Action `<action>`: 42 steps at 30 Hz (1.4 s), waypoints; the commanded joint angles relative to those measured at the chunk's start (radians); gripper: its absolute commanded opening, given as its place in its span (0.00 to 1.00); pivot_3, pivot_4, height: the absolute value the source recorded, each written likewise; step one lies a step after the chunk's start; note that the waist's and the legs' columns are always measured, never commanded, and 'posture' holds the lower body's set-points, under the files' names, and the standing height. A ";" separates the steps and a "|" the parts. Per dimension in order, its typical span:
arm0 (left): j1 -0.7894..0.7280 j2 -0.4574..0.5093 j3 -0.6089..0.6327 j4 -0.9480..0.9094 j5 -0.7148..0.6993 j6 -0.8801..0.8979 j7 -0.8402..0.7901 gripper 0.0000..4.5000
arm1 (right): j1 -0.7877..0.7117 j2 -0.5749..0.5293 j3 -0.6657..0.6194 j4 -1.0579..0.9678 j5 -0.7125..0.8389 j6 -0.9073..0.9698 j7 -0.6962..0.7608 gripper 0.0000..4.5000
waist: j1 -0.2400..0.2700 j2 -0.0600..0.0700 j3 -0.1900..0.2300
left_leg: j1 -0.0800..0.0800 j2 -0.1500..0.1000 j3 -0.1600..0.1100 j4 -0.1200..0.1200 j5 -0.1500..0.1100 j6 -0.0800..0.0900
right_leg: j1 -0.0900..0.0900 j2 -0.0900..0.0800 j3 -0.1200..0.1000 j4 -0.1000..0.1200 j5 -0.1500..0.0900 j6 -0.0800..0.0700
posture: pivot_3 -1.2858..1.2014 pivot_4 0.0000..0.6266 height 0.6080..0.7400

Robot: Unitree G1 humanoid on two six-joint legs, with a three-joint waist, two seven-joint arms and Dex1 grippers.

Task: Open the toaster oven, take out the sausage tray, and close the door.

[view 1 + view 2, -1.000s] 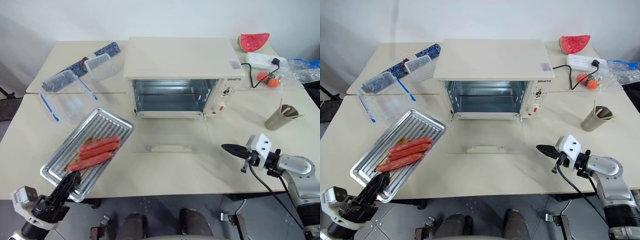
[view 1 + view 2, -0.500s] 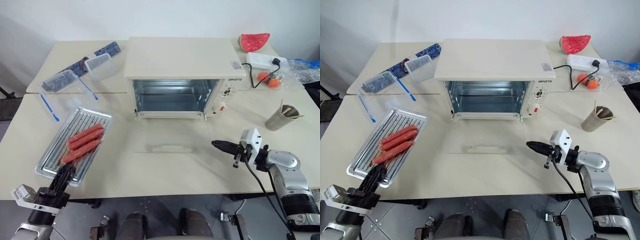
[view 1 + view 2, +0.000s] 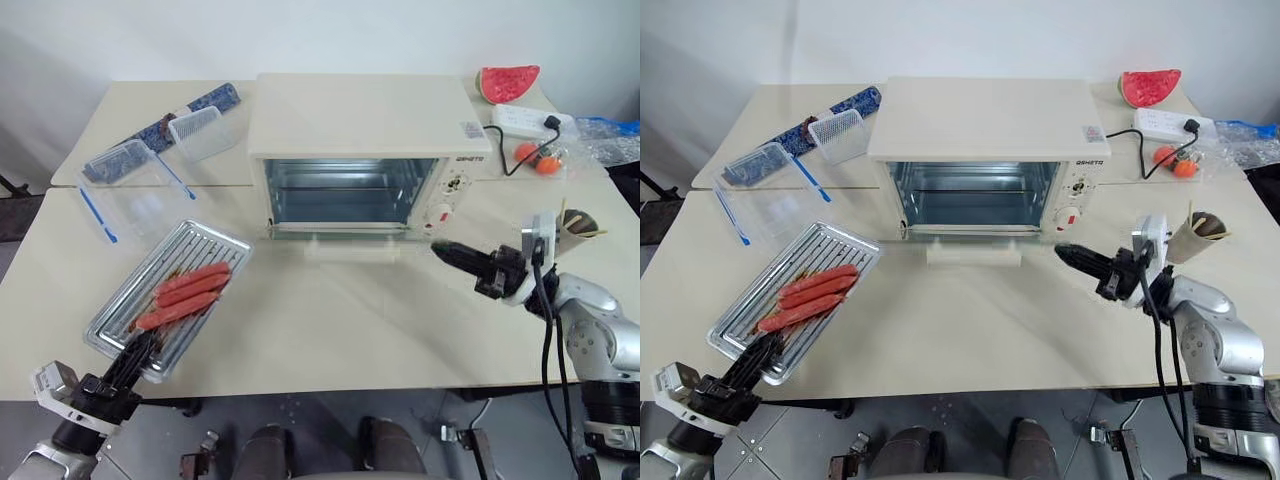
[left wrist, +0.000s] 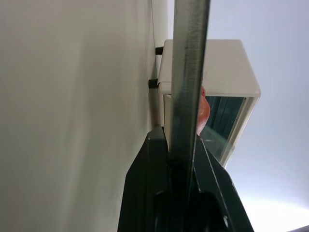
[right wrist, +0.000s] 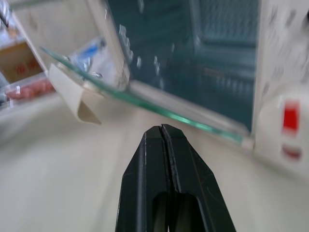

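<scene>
The cream toaster oven [image 3: 360, 115] stands mid-table, its cavity empty. Its glass door [image 5: 145, 104] hangs partly raised, sloping up toward me, with the cream bar handle [image 3: 355, 253] well above the table top. My right gripper [image 3: 438, 247] is shut and empty, its tips by the door's right front corner; I cannot tell whether they touch it. The silver sausage tray [image 3: 205, 245] sits at the table's front left with three red sausages [image 3: 185, 297] on it. My left gripper [image 3: 140, 345] is shut on the tray's near rim [image 4: 190, 72].
Clear plastic containers with blue clips [image 3: 130, 185] and a blue patterned cloth [image 3: 205, 100] lie at the back left. At the right are a watermelon slice [image 3: 508, 82], a power strip [image 3: 525, 120] with its cable, and a cup of sticks [image 3: 560, 235]. The table's front edge runs just behind my left gripper.
The door has gone from lying flat on the table to partly raised. My right gripper rose and moved in toward the oven. The tray swung slightly in my left gripper.
</scene>
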 commanded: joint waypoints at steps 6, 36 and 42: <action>0.011 0.095 -0.055 0.026 -0.034 0.070 -0.046 0.00 | -0.059 0.044 -0.058 -0.077 0.036 0.021 -0.104 0.01 | 0.006 0.000 0.000 | 0.000 0.003 0.001 0.000 -0.002 -0.001 | -0.001 0.003 -0.001 0.002 0.000 0.000 | 0.52 0.24 1.00; -0.770 0.292 -0.872 0.266 0.189 0.218 -0.027 0.00 | 0.749 -0.057 -0.254 -0.490 -0.071 -0.321 0.177 0.99 | 0.037 0.002 0.000 | 0.001 -0.006 0.004 0.000 0.000 0.002 | 0.002 0.003 0.002 0.002 0.002 0.004 | 0.52 0.24 1.00; -0.818 0.242 -0.867 0.293 0.300 0.246 -0.024 0.00 | 0.843 -0.021 -0.271 -0.563 -0.073 -0.333 0.131 0.99 | 0.054 0.002 0.000 | 0.002 -0.007 0.004 0.000 0.000 0.003 | 0.003 0.002 0.003 0.001 0.003 0.006 | 0.52 0.24 1.00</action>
